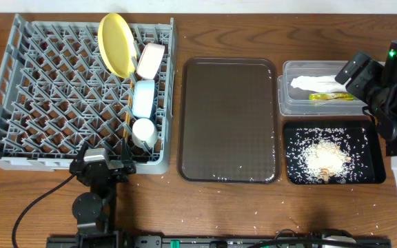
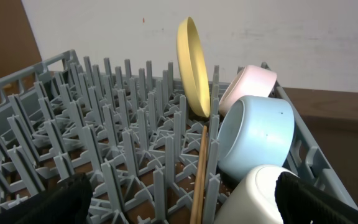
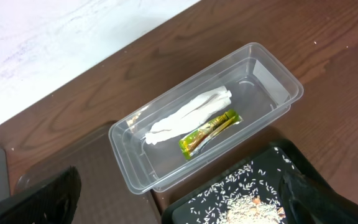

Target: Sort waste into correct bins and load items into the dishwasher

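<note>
The grey dishwasher rack (image 1: 47, 89) holds, along its right side, an upright yellow plate (image 1: 116, 43), a pinkish bowl (image 1: 150, 60), a light blue bowl (image 1: 144, 96), a white cup (image 1: 143, 131) and chopsticks (image 1: 127, 120). My left gripper (image 1: 107, 162) hovers open at the rack's front edge, nothing between its fingers; its wrist view shows the cup (image 2: 260, 196) and chopsticks (image 2: 201, 168) just ahead. The clear tub (image 1: 286, 69) contains a white tissue (image 3: 188, 115) and a green-and-orange wrapper (image 3: 209, 132). Rice crumbs (image 1: 322, 158) lie in the black tray (image 1: 367, 138). My right gripper (image 1: 360, 72) hangs open above the tub, empty.
A dark brown serving tray (image 1: 229, 117) lies between the rack and the bins, a few rice grains along its front rim. Loose grains (image 1: 253, 207) dot the wooden table in front. A black cable (image 1: 33, 207) runs off the left gripper.
</note>
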### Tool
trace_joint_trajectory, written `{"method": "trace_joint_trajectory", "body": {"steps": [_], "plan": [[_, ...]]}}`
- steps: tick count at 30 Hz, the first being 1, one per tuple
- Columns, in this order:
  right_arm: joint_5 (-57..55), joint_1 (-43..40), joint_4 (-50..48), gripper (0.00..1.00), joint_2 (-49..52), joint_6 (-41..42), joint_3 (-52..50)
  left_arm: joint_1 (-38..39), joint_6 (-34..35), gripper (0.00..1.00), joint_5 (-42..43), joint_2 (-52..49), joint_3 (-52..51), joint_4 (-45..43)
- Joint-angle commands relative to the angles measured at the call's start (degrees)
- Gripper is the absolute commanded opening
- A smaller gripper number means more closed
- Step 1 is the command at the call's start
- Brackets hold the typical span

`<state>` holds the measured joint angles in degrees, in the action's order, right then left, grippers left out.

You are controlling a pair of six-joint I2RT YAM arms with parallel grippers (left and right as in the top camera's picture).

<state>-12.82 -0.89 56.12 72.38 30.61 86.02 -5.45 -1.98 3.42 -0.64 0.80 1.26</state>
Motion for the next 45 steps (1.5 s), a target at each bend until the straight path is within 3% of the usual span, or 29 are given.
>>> {"method": "trace_joint_trajectory", "body": {"steps": [1, 22, 30, 37, 45], "plan": [[-0.42, -0.22, 0.09, 0.99, 0.13, 0.63, 0.07, 0.28, -0.79, 0.94, -0.48, -0.37, -0.57, 2.58], [-1.09, 0.94, -0.61, 0.99, -2.25, -2.86, -2.64, 0.28, -0.79, 0.94, -0.48, -0.39, -0.57, 2.58], [-6.82, 7.76, -21.42, 0.99, -18.71, -10.95, -23.63, 0.28, -0.79, 0.94, -0.48, -0.39, -0.57, 2.58], [-3.19, 8.41, -37.59, 0.99, -39.80, -10.95, -47.45, 0.28, -0.79, 0.94, -0.48, -0.39, -0.57, 2.58], [-2.84, 8.48, -49.75, 0.99, -58.12, -10.95, -68.28, 0.28, -0.79, 0.94, -0.48, -0.39, -0.57, 2.58]]}}
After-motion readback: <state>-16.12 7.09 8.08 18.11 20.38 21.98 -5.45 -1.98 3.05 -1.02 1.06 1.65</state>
